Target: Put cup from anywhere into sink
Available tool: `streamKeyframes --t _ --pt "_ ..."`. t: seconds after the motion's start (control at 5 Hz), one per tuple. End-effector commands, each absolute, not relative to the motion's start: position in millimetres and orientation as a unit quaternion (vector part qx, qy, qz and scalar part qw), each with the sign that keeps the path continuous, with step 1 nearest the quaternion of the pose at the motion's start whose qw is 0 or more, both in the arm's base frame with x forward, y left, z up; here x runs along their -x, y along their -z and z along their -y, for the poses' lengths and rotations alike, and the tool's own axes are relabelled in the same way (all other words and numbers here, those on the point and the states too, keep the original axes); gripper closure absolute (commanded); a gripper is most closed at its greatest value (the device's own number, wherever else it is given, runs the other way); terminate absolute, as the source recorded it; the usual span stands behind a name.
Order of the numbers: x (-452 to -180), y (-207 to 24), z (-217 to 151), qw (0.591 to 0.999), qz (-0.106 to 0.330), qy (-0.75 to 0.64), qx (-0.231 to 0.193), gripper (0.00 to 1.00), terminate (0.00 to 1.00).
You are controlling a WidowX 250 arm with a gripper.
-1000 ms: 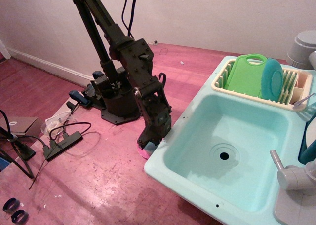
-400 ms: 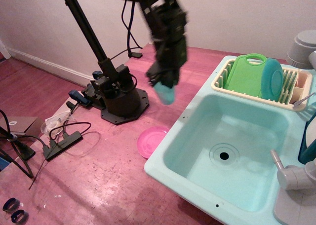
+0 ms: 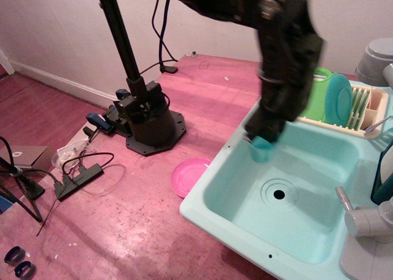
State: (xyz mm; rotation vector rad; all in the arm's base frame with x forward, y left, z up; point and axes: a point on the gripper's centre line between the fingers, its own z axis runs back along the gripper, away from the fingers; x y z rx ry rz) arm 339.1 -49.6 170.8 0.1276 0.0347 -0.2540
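Note:
The small light teal cup (image 3: 262, 150) hangs in my gripper (image 3: 260, 139), which is shut on it. The dark arm reaches from the upper left across to the right, and the cup is held in the air over the left part of the pale turquoise sink (image 3: 307, 231), above and left of the dark drain hole (image 3: 279, 194). The cup's top is hidden by the fingers; only its lower part shows.
A flat pink plate (image 3: 189, 169) lies on the red tabletop by the sink's left edge. The cream dish rack (image 3: 362, 111) at the back holds a green board and a darker teal plate (image 3: 338, 97). A grey faucet (image 3: 362, 217) stands at right. The arm base (image 3: 147, 123) and cables lie at left.
The gripper rose from the pink plate with the cup, swung right and now holds it over the sink basin. The pink plate stays on the tabletop.

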Motion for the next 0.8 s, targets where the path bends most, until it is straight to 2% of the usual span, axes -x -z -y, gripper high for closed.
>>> streamKeyframes --t 0.0,0.2,0.6 --pt "-351 -164 71 0.989 -0.010 0.137 -0.047 1.00 0.00" --pt "-336 -161 76 0.989 -0.011 0.143 -0.035 0.00 0.00" --pt "-328 -167 72 0.990 -0.007 0.133 -0.041 0.00 0.00"
